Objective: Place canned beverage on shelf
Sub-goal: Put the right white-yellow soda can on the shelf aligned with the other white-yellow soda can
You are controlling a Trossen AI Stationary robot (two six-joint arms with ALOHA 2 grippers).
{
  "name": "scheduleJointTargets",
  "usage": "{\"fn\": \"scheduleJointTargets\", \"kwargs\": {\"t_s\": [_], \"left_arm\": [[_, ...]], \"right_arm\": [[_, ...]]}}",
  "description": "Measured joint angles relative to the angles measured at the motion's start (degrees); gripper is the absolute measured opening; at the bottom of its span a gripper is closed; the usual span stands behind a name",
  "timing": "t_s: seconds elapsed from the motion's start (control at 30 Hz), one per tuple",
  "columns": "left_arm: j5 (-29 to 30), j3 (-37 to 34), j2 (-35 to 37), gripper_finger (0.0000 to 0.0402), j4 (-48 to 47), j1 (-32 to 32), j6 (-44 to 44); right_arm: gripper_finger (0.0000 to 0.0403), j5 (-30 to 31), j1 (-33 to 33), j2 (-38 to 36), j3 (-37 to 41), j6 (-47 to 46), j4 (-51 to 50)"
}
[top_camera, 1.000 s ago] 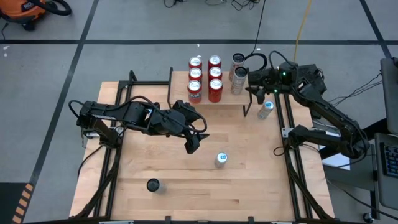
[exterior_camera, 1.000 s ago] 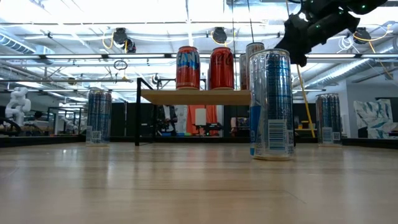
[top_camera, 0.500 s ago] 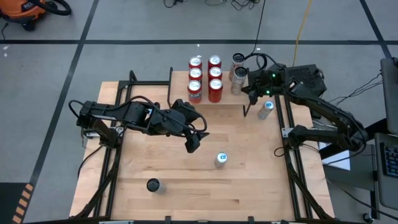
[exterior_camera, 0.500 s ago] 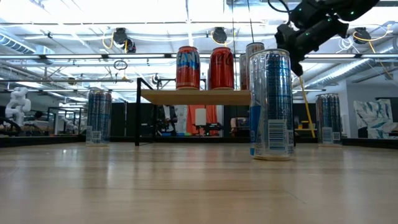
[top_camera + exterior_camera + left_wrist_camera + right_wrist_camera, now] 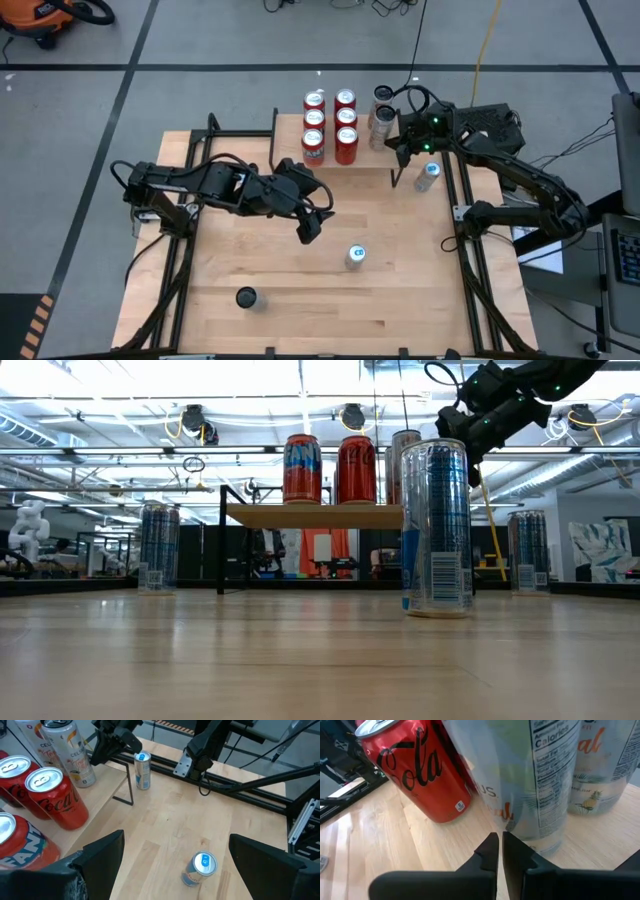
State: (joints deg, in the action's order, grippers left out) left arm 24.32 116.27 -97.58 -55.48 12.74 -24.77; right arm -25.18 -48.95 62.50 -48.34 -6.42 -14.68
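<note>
Wooden tabletop (image 5: 400, 280), grey floor (image 5: 200, 40) (taped lines), possibly workshop behind.

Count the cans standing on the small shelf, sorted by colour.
Red cans: 6
Tall white cans: 2
Total on the shelf: 8

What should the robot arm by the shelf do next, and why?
Probably back the right gripper away from the shelf. Its fingers are shut on nothing beside the tall pale can, which stands upright on the shelf, while another blue can waits on the table nearby.
</note>
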Motion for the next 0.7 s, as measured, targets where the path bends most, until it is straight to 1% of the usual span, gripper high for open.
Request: {"fn": "scheduleJointTargets", "kwargs": {"t_s": [0.53,0.7], "left_arm": [[0.0,0.0,0.0,0.0361,-0.6,-0.7,-0.4],[0.0,0.0,0.0,0.0361,-0.6,-0.7,-0.4]], "right_arm": [[0.0001,0.1,0.0,0.0,0.0,1.7,0.3],[0.0001,2.9,0.0,0.0,0.0,2.8,0.9]]}}
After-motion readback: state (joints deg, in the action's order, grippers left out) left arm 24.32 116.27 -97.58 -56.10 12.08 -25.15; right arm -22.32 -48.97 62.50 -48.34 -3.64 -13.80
